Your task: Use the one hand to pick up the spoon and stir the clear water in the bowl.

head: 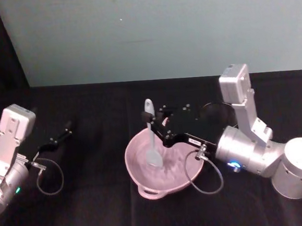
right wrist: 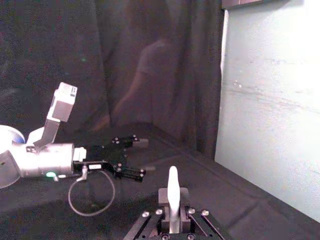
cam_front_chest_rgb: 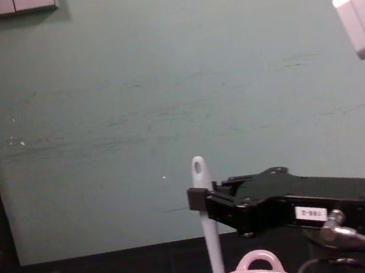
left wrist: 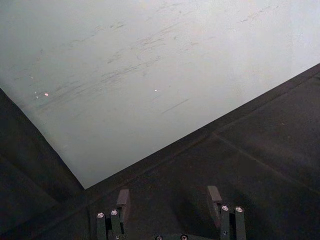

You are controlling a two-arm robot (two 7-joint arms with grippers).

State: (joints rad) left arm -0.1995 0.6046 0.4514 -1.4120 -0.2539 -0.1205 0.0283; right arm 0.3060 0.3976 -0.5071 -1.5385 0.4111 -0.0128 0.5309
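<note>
Standing upright in R pincer (head: 155,127): spoon (head: 151,139), head in bowl (head: 129,159); L pincer (right wrist: 144,156) idle.

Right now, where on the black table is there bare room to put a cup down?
Bare black cloth lies between the open left claw and the pale pink glossy bowl, and along the pale wall behind them. It is crowded over the bowl, where the black right claw grips the white plastic spoon.

spoon (head: 151,141): white, upright, head in bowl | bowl (head: 132,165): pale pink, glossy | right gripper (head: 155,127): clamps spoon handle
</note>
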